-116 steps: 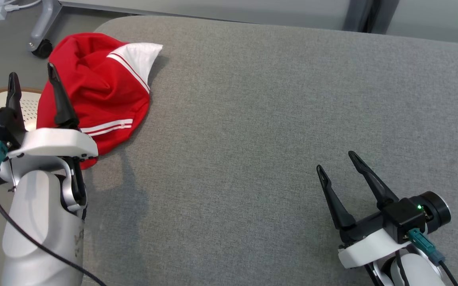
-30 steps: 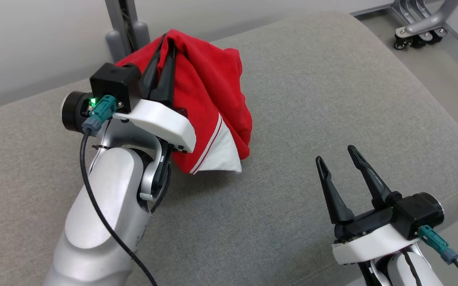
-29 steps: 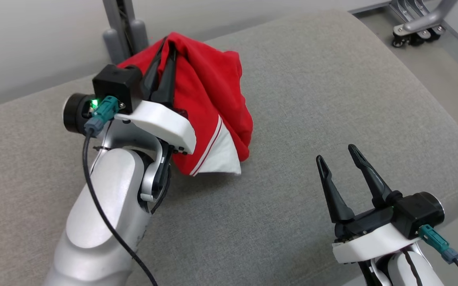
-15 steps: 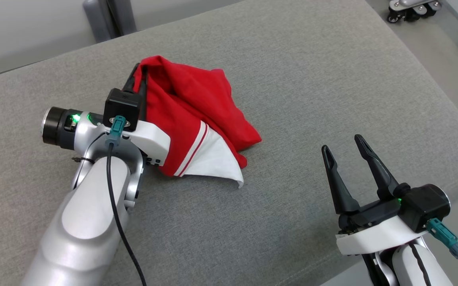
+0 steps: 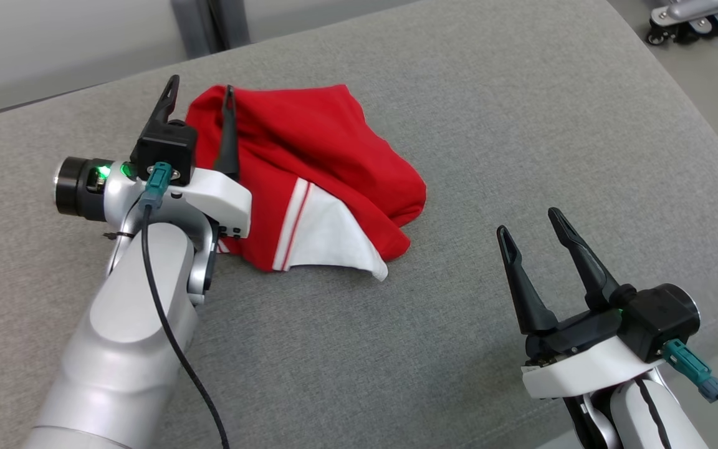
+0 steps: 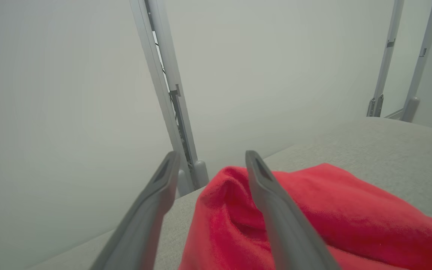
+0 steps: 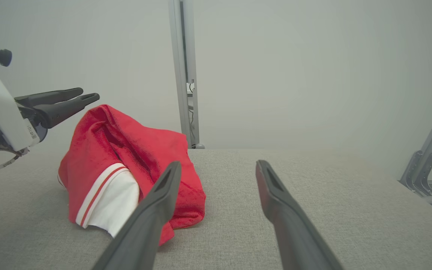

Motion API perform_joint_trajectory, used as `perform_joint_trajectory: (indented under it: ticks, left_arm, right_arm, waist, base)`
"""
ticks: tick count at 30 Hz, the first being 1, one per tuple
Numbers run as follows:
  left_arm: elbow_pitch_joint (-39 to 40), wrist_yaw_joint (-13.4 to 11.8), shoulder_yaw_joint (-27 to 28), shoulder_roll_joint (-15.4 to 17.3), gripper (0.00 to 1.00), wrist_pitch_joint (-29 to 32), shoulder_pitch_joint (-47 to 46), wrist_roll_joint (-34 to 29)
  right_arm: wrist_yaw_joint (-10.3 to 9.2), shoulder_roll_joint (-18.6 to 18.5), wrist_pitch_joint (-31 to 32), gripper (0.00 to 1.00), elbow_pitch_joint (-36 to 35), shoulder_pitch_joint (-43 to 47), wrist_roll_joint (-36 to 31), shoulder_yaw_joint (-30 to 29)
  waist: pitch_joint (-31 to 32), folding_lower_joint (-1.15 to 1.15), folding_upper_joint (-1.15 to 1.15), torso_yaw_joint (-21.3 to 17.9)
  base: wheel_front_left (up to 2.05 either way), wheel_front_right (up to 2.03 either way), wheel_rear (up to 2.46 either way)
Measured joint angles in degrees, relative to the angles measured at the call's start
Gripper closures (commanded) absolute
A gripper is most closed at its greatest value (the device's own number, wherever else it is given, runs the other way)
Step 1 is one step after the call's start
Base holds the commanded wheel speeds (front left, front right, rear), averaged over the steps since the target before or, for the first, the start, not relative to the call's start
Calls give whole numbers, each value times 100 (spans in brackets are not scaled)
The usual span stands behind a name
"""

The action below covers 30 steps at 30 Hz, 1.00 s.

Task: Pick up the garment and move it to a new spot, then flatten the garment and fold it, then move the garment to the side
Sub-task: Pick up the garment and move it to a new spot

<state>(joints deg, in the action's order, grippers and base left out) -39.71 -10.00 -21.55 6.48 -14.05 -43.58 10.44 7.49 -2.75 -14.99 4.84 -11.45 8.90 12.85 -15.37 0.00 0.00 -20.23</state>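
The garment (image 5: 334, 156) is a crumpled red piece with a white, red-striped panel, lying on the grey padded surface (image 5: 521, 125). My left gripper (image 5: 200, 100) stands open over the garment's left edge, one finger (image 5: 229, 134) above the red cloth and the other beyond it. The left wrist view has the left gripper (image 6: 211, 159) spread, with the garment (image 6: 351, 210) bunched under the right finger. My right gripper (image 5: 527, 222) is open and holds nothing, to the right of the garment. Its wrist view looks past the right gripper (image 7: 218, 165) at the garment (image 7: 126, 157) and the left gripper (image 7: 87, 93).
A grey metal post (image 5: 209, 25) rises behind the surface's far edge. A wheeled metal frame (image 5: 689, 19) stands on the floor at the far right. The surface's rounded right edge (image 5: 708, 149) drops off close to my right arm.
My left gripper has opened and let go of the garment, which has slumped onto the surface. The head camera has shifted. The right gripper stays open.
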Motion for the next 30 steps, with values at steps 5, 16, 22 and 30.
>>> perform_joint_trajectory:
  ticks: [5,16,22,30]
  left_arm:
    - [242,120,245,-135,0,-76,333,396]
    - [2376,-216,1073,-178,0,-96,2223,534]
    - [2937,-286,1325,-236,0,-94,3026,478]
    - [3316,-219,1455,-335,0,-96,4033,530]
  right_arm:
    - [1,1,0,0,3,53,-46,-8]
    - [1,3,0,0,38,277,-172,-27]
    - [1,4,0,0,107,463,-233,-12]
    - [1,4,0,0,179,713,-287,-115]
  waist:
    - [171,0,0,168]
    - [623,0,0,892]
    - [836,0,0,1328]
    - [1323,0,0,1852]
  base:
    - [0,0,0]
    - [0,0,0]
    - [0,0,0]
    - [0,0,0]
